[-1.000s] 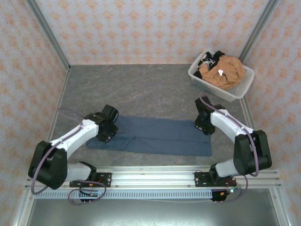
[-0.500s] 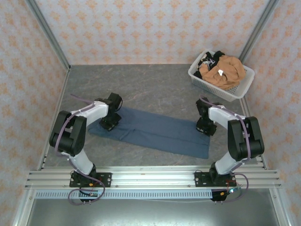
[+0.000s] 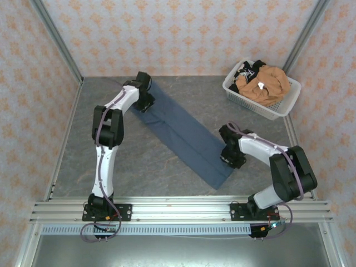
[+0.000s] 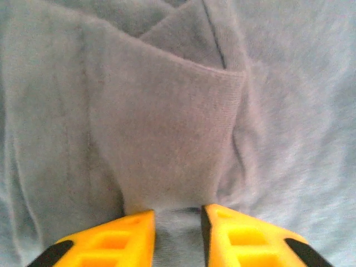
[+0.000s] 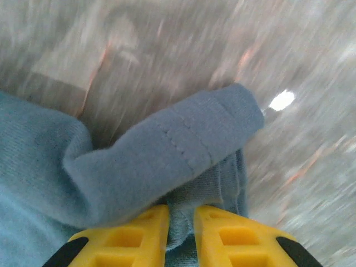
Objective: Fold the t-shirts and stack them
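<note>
A grey marbled tabletop (image 3: 83, 144) sits inside walls of peach wallpaper (image 3: 183, 33) printed with orange motifs. An aluminium rail (image 3: 178, 211) crosses the bottom of the frame. At upper right, a white plastic lattice basket (image 3: 250, 104) holds an orange-tan shirt (image 3: 272, 83) whose white tag (image 3: 260, 85) is too small to read. A plain slate-blue cloth garment (image 3: 183, 136) lies as a diagonal strip from upper centre-left to lower centre-right. The left gripper (image 3: 147, 102) pinches its upper end, jaws slightly apart around bunched cloth. The right gripper (image 3: 230, 159), nearly closed, nips the lower end.
</note>
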`<state>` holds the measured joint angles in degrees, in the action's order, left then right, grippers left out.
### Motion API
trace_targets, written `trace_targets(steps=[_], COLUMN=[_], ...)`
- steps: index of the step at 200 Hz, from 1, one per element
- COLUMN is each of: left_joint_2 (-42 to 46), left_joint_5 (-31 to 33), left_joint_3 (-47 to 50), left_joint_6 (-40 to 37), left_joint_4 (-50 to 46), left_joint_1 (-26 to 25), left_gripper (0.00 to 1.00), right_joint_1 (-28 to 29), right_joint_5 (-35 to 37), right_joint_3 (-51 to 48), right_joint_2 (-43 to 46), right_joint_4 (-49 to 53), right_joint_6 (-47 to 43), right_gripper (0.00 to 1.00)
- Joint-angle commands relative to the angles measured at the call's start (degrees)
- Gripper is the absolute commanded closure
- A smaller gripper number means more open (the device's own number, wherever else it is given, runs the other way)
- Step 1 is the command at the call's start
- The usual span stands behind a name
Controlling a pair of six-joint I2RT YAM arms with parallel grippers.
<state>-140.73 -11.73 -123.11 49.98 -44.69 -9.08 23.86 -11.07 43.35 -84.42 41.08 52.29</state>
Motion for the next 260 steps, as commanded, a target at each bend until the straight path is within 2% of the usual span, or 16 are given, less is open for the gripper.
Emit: trace_targets(steps=[1, 25, 48, 65, 86, 109, 123, 151, 187, 227, 260], left_joint_2=[-5.14, -5.86, 1.45, 11.65, 24.56, 30.92, 33.05, 28.59, 20.34, 12.03, 4.68], left_joint_5=[-5.73, -4.89, -0.07, 2.04, 1.26, 1.23, 2.51, 3.42, 3.76, 6.53, 3.55], left_joint_3=[-15.37, -24.49, -20.71, -5.91, 16.54, 30.03, 34.78, 33.77, 27.6, 18.23, 11.67], left_joint_6=[-0.07, 0.65, 0.21, 2.76, 11.7, 20.09, 23.34, 25.76, 27.61, 26.08, 22.62], left_joint_4=[-3.37, -3.92, -7.37, -3.95, 6.61, 10.54, 12.64, 9.16, 7.21, 1.16, -1.11], left_joint_1=[-1.74, -3.13, -4.58, -6.12, -8.22, -10.15, -10.53, -9.27, -7.31, -6.32, -6.98], left_gripper=[0.65, 0.58, 0.55, 0.56, 0.6, 0.65, 0.65, 0.68, 0.69, 0.69, 0.7], right_joint_1=[3.46, 4.36, 4.36, 4.22, 4.01, 3.94, 3.89, 3.83, 3.84, 3.92, 5.28], right_joint_5=[-9.05, -7.65, -1.75, 2.01, 3.59, 1.33, -0.5, -2.68, -2.72, -4.71, -9.84], right_joint_3=[-3.7, -2.39, 1.3, 4.29, 7.51, 10.79, 13.29, 19.26, 22.94, 20.89, 14.7], right_joint_2=[0.19, 4.43, 9.23, 10.09, 7.37, 2.06, -2.03, -11.65, -19.34, -21.11, -19.23], right_joint_4=[-4.06, 0.05, 5.48, 6.06, 3.47, -1.16, -2.99, -2.64, -2.08, -2.7, -7.33], right_joint_6=[12.17, 13.57, 9.5, 2.46, -8.07, -18.08, -22.92, -28.42, -28.49, -22.91, -14.35], right_gripper=[0.78, 0.74, 0.68, 0.68, 0.7, 0.73, 0.74, 0.76, 0.78, 0.78, 0.78])
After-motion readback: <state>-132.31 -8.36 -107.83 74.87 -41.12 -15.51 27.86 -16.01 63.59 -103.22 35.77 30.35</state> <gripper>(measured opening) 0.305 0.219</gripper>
